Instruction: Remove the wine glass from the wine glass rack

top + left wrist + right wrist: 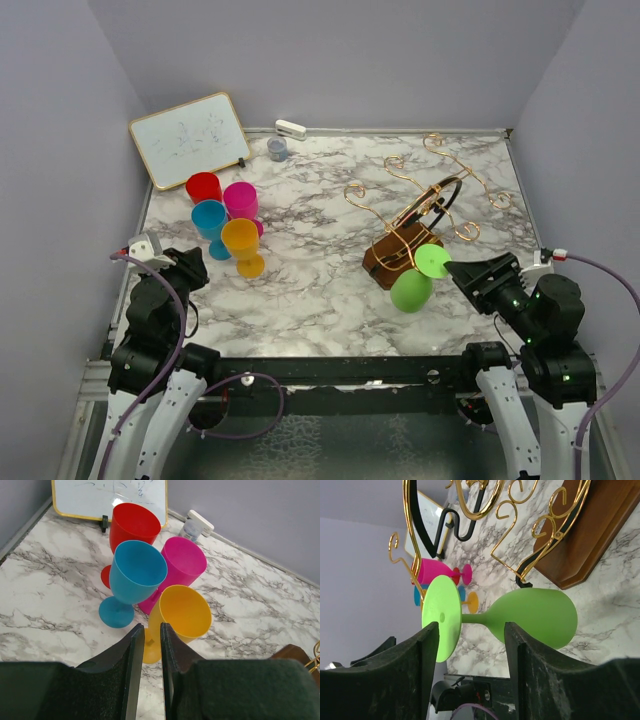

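Observation:
The copper wire wine glass rack [420,205] with curled arm ends, a dark ring and a brown wooden base [392,262] stands right of centre. A green wine glass [411,290] hangs bowl-down from its near arm, beside the base. In the right wrist view the glass [540,615] lies across the frame under the rack's wires [540,535]. My right gripper [471,630] is open, with its fingers level with the foot and the bowl and the stem between them, not touching. It also shows in the top view [455,268]. My left gripper [151,627] is shut and empty, at the near left [190,265].
Red [204,187], pink [241,200], blue [210,220] and orange [243,243] glasses stand together at the left, just ahead of my left gripper. A whiteboard [190,138] leans at the back left. A small grey cup [277,149] and a white object [291,129] sit by the back wall.

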You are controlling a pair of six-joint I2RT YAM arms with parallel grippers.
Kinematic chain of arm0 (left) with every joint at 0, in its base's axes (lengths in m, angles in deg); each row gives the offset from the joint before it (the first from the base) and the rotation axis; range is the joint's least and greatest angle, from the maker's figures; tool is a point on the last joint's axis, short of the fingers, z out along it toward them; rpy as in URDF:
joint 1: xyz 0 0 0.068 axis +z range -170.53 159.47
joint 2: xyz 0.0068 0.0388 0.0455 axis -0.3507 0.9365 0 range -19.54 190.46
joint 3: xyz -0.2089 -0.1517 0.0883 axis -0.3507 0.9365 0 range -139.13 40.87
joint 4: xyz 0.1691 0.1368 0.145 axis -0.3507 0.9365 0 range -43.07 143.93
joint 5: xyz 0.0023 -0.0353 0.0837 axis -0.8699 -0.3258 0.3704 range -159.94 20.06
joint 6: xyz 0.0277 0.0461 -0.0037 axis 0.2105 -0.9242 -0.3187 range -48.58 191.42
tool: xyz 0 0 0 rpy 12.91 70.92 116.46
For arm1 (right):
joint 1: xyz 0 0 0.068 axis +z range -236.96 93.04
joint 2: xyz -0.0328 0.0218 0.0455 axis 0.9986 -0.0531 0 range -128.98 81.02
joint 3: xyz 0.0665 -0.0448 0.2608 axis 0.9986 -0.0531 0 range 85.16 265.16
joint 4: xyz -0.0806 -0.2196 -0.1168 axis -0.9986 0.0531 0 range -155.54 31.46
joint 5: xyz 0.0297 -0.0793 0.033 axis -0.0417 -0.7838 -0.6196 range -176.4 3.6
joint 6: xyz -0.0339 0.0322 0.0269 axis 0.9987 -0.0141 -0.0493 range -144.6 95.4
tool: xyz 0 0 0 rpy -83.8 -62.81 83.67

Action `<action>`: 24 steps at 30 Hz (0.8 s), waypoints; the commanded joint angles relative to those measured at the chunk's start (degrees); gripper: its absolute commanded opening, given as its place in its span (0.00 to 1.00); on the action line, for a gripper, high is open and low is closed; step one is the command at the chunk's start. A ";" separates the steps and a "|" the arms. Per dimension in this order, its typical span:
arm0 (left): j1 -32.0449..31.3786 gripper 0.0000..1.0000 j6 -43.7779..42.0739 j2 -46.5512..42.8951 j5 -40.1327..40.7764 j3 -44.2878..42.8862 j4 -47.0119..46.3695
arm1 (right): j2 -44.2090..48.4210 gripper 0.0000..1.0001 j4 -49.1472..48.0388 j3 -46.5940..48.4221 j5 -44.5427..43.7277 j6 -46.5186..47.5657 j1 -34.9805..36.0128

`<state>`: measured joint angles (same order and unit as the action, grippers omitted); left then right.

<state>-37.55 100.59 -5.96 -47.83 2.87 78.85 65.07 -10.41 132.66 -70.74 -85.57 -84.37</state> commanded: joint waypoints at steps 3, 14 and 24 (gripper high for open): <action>-0.33 0.22 -0.28 0.54 -1.21 -0.96 -0.16 | 0.71 0.53 -6.78 -1.61 2.95 -1.96 0.31; -0.40 0.22 -0.26 0.65 -1.34 -0.90 -0.20 | -1.76 0.39 -11.91 -3.27 6.14 -2.57 0.31; -0.39 0.22 -0.33 0.89 -1.31 -0.85 -0.36 | -1.30 0.20 -11.79 -2.71 6.08 -3.35 0.31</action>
<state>-37.55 100.59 -5.61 -48.07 2.87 78.85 63.45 -20.20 129.47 -65.80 -88.54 -84.37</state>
